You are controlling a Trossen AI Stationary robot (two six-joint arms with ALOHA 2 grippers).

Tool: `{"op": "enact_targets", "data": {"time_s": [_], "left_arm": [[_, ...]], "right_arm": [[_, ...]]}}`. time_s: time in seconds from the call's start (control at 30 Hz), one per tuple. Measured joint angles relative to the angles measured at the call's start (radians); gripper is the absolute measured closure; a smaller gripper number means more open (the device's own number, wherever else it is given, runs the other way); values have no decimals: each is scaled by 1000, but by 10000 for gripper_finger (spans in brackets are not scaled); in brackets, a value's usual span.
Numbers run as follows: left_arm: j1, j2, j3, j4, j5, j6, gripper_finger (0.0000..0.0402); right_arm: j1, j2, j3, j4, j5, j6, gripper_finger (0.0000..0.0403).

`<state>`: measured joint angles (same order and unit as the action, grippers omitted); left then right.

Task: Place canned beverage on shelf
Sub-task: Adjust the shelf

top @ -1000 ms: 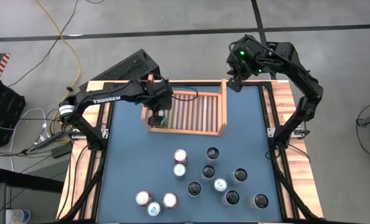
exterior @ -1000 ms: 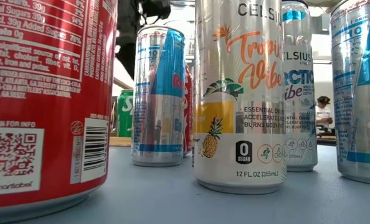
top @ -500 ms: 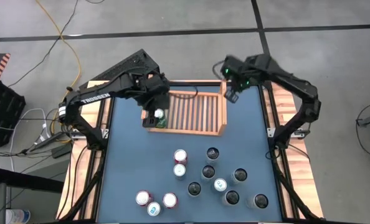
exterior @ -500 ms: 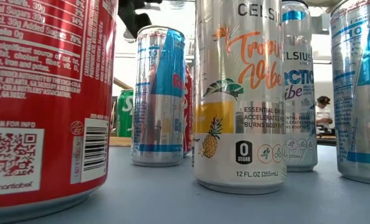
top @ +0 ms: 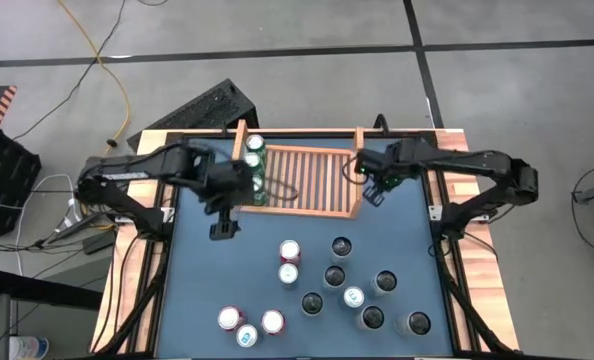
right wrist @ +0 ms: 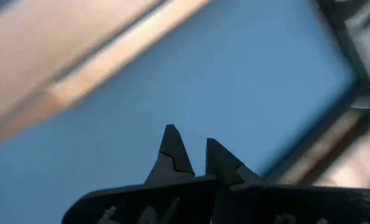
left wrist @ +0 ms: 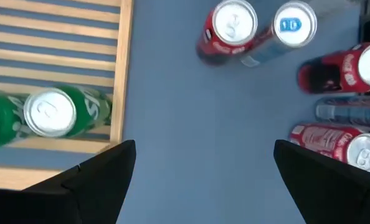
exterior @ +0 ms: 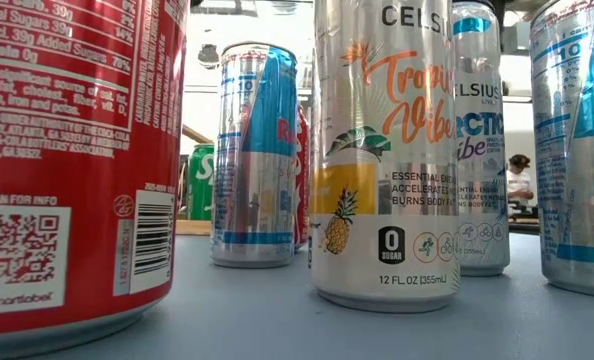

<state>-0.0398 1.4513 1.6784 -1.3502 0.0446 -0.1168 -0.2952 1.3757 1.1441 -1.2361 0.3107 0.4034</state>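
Note:
The light-wood slatted shelf [top: 312, 180] lies at the table's far middle. Green cans [top: 255, 160] stand upright in a row on its slats along the left wall; the left wrist view shows two of them [left wrist: 51, 113] by the near-left corner. My left gripper [top: 222, 226] hangs open over the blue mat just off that corner, its fingers [left wrist: 98, 180] wide apart with nothing between them. My right gripper [top: 374, 190] is shut and empty [right wrist: 191, 162], hovering just outside the shelf's right wall.
Several upright cans [top: 334, 276] crowd the near middle and right of the mat, with three more [top: 247, 325] near the front left. In the low view they fill the foreground [exterior: 382, 150]. The mat [top: 202, 290] between the shelf and the cans is bare.
My left gripper, open throughout, has lifted off the green can at the shelf's left end and drawn back toward the near-left, off the shelf; the can stays standing. My right gripper, shut, has come down from beyond the shelf's far right corner to beside its right wall.

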Motion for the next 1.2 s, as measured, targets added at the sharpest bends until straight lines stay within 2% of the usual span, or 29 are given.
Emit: {"op": "enact_targets", "data": {"time_s": [0.07, 0.17, 0.33, 0.5, 0.77, 0.9, 1.07, 1.13, 1.2], "left_arm": [[-51, -42, -66, 67, -54, -31, 34], [-125, -118, -188, 250, -121, -34, 34], [-183, -268, -354, 508, -165, -12, 34], [-183, -397, -439, 539, -312, -97, 34], [-183, -529, -522, 565, -423, -176, 34], [-193, -549, -589, 643, -414, -267, 34], [-249, -524, -723, 735, -340, -407, 34], [-274, -514, -764, 743, -342, -466, 34], [-292, -507, -805, 761, -393, -509, 34]], "right_arm": [[15, -15, -60, 95, -7, 0, 403], [14, -25, -136, 222, -12, -8, 403], [-41, -30, -192, 319, -26, -19, 403], [-110, -64, -203, 371, -17, -36, 403], [-201, -166, -203, 392, -13, -69, 403], [-210, -230, -203, 394, -20, -69, 403], [-173, -314, -203, 403, -21, -74, 403], [-165, -340, -202, 403, -21, -75, 403], [-159, -354, -202, 401, -21, -76, 403]]}}
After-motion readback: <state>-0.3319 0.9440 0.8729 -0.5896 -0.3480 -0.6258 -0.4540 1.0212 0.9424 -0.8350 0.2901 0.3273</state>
